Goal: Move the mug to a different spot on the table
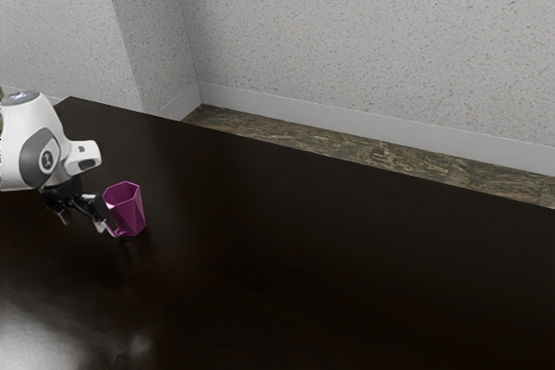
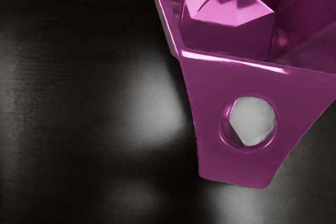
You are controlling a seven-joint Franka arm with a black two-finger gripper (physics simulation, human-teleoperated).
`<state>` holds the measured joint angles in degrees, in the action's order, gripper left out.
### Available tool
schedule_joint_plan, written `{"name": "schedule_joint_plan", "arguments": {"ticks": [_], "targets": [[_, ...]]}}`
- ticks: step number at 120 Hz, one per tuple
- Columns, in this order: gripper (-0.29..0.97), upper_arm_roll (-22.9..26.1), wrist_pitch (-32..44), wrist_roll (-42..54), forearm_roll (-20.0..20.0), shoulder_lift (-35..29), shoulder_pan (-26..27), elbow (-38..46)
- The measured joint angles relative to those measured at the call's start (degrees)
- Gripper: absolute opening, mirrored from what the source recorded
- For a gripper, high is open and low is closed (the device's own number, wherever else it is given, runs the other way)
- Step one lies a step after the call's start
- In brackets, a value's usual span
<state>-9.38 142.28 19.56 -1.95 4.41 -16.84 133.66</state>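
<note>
The magenta faceted mug [image 1: 125,208] is at the exterior view's left, over the dark table [image 1: 303,249], upright. My gripper [image 1: 102,219] is against the mug's side that faces the arm, open beside its handle. In the wrist view the mug's handle [image 2: 247,124], with its round hole, lies right under my hand, and the mug's open inside [image 2: 231,9] shows beyond it. The mug's base is close to the tabletop; I cannot tell whether it touches.
The glossy dark tabletop stretches far toward the exterior view's right and front. Its far edge [image 1: 347,140] runs along a strip of brown floor below a white speckled wall. The arm's white wrist [image 1: 35,149] is at the left edge.
</note>
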Motion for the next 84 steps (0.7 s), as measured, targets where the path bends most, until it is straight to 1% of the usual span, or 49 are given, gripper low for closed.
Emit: {"name": "schedule_joint_plan", "arguments": {"ticks": [41,84], "targets": [[0.68,0.7,0.1,2.9,-0.9,4.7,0.6,-4.6],[0.68,0.9,0.1,4.7,-1.7,7.5,0.6,-6.5]]}}
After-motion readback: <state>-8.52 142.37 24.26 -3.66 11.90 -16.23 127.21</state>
